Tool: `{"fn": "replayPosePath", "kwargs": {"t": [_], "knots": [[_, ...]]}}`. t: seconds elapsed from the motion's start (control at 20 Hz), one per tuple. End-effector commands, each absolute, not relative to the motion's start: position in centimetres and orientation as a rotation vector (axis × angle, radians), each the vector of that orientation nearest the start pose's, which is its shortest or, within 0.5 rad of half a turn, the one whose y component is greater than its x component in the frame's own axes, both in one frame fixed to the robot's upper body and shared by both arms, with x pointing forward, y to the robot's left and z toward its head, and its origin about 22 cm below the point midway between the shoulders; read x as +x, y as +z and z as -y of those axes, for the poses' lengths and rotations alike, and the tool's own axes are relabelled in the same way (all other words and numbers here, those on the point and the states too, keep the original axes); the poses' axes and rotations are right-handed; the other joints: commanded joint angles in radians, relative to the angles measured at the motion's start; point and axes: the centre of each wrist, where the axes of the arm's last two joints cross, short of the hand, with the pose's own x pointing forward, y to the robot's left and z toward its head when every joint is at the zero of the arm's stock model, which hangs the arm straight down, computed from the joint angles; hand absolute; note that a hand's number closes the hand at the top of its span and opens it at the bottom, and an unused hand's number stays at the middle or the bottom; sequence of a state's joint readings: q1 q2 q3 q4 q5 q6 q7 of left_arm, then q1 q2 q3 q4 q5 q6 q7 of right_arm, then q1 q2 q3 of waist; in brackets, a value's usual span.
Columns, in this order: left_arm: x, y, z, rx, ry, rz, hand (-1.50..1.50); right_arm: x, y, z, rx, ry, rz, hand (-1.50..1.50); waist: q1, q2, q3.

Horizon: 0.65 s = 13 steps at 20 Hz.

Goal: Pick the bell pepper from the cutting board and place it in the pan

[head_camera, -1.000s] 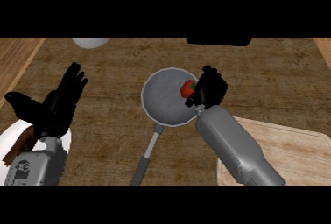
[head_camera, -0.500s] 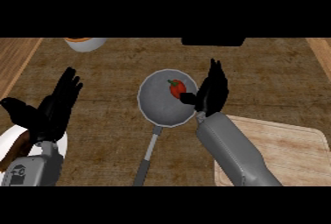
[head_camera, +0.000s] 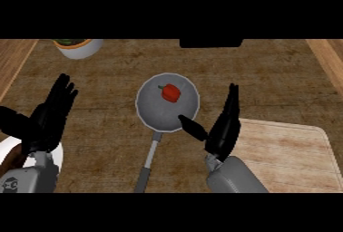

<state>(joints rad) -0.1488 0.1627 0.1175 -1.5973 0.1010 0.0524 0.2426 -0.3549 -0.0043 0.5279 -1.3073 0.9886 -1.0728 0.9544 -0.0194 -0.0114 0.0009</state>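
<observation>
Head view, items as seen on the wooden counter (head_camera: 120,68):

Red bell pepper (head_camera: 171,92): lies inside the pan, in its upper half, stem toward the upper left. No hand touches it.

Grey pan (head_camera: 150,113): round, at centre of the counter; its long handle runs down toward the lower edge.

Cutting board (head_camera: 288,154): pale wood, at lower right, nothing resting on its visible surface apart from the right hand and forearm passing over its left edge.

Right hand (head_camera: 224,124): just right of the pan, fingers straight and pointing up, thumb spread toward the pan's lower rim; opened wide, holding nothing.

Left hand (head_camera: 50,115): at the left side, well apart from the pan, fingers straight and spread, holding nothing.

White bowl (head_camera: 79,46): at the upper left edge, with dark greenish contents that cannot be identified.

White plate (head_camera: 57,156): partly hidden beneath the left forearm at lower left.

Dark object (head_camera: 211,43): at the top edge, cut off, kind unclear.
</observation>
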Motion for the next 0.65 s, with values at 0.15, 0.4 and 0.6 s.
{"fn": "replayPosePath", "kwargs": {"t": [0.15,0.4,0.6], "knots": [[26.5,5.7,-29.4,0.125,0.059,1.515,0.00,17.2,2.8,9.2,-0.734,-0.250,1.563,-1.50,-0.005,0.001,-0.001],[25.7,6.4,-26.6,0.108,0.070,1.498,0.00,13.2,1.8,9.3,-0.788,-0.262,1.572,-1.50,0.015,0.008,-0.001],[28.1,5.6,-27.0,0.116,0.057,1.517,0.00,12.5,0.6,8.7,-0.794,-0.261,1.559,-1.50,0.015,0.011,-0.001]]}}
